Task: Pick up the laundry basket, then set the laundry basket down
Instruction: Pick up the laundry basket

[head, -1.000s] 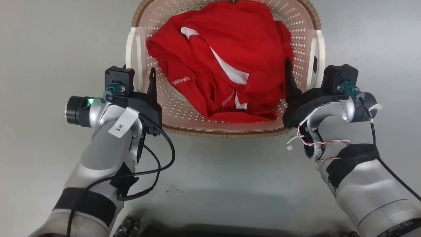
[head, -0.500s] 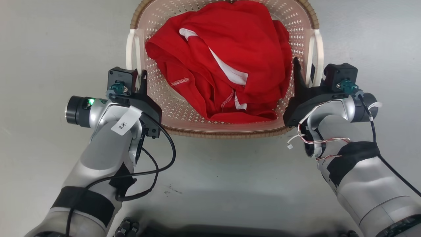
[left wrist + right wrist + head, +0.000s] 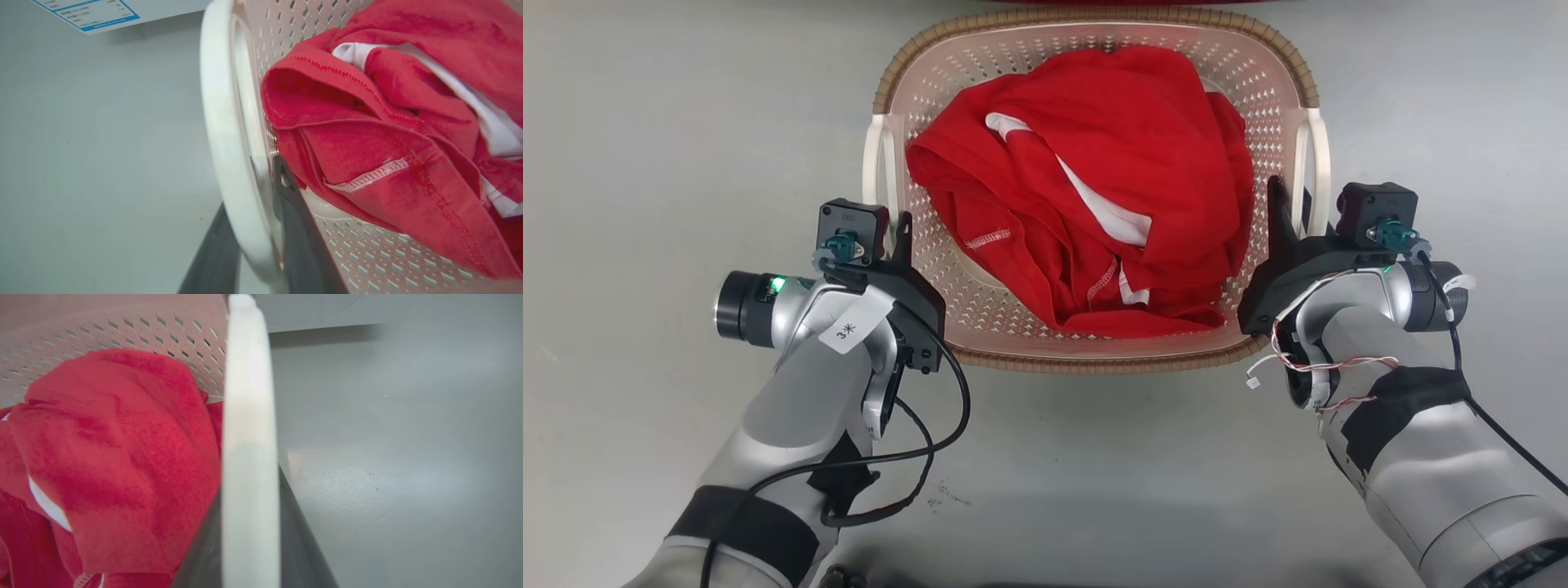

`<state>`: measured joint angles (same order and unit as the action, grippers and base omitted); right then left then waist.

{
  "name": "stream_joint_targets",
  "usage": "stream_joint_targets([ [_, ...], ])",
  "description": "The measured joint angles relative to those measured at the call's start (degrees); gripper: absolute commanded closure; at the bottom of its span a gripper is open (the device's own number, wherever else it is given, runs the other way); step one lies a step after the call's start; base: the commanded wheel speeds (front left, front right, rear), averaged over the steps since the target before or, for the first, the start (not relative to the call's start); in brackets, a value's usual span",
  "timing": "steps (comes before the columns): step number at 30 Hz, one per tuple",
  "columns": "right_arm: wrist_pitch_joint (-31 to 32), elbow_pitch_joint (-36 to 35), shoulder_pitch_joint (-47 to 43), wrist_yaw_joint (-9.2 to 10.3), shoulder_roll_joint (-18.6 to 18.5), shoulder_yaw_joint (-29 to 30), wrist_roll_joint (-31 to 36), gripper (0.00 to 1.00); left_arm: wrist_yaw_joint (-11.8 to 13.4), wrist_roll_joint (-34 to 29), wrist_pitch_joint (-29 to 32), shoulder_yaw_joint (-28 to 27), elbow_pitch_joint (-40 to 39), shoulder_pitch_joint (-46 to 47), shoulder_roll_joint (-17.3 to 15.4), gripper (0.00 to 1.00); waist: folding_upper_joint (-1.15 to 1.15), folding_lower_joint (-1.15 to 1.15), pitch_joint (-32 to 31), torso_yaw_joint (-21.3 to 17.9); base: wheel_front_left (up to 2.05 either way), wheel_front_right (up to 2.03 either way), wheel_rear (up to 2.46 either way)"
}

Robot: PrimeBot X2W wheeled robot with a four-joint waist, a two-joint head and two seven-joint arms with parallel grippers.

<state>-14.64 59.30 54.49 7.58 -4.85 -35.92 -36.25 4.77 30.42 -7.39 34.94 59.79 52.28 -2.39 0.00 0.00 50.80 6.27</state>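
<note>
The laundry basket [image 3: 1013,314] is pale pink with perforated walls and a brown woven rim, and it holds a crumpled red garment [image 3: 1111,180] with white trim. My left gripper [image 3: 892,233] straddles the white left handle [image 3: 876,163]. In the left wrist view its fingers [image 3: 286,204] press that handle [image 3: 220,122] from both sides. At the white right handle [image 3: 1319,155] my right gripper [image 3: 1290,204] does the same. The right wrist view has this handle [image 3: 249,416] running straight up between the dark fingers [image 3: 298,539]. Both grippers are shut on the handles.
Grey floor [image 3: 1094,474] surrounds the basket on all sides. A white panel with a blue-printed label [image 3: 98,12] stands beyond the left handle. A low grey ledge or wall [image 3: 347,314] lies past the right handle.
The whole head picture has shifted, so the camera moved. Each gripper's inner finger went from standing inside the basket wall to lying against its handle, and the jaws closed on the handles.
</note>
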Motion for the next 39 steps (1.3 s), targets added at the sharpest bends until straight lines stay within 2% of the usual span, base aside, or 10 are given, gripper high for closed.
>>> stream_joint_targets([
  [19,0.56,2.83,-2.74,0.01,-0.31,-4.14,-4.32,1.0,1.79,6.86,2.52,7.78,-2.14,-3.91,-0.92,1.0,0.0,-0.01,-8.82,-0.51,0.0,0.0,0.0],
  [27,2.31,4.63,-9.07,0.0,0.14,-6.14,-7.8,1.0,1.79,9.45,4.35,12.05,-1.36,-9.3,-0.73,1.0,0.0,-0.01,-14.61,-0.22,0.0,0.0,0.0],
  [39,5.49,3.48,-16.97,0.01,0.19,-9.98,-12.44,1.0,1.77,13.05,7.76,15.72,-0.48,-15.1,-0.71,1.0,-0.01,-0.01,-24.19,0.43,0.0,0.0,0.0],
])
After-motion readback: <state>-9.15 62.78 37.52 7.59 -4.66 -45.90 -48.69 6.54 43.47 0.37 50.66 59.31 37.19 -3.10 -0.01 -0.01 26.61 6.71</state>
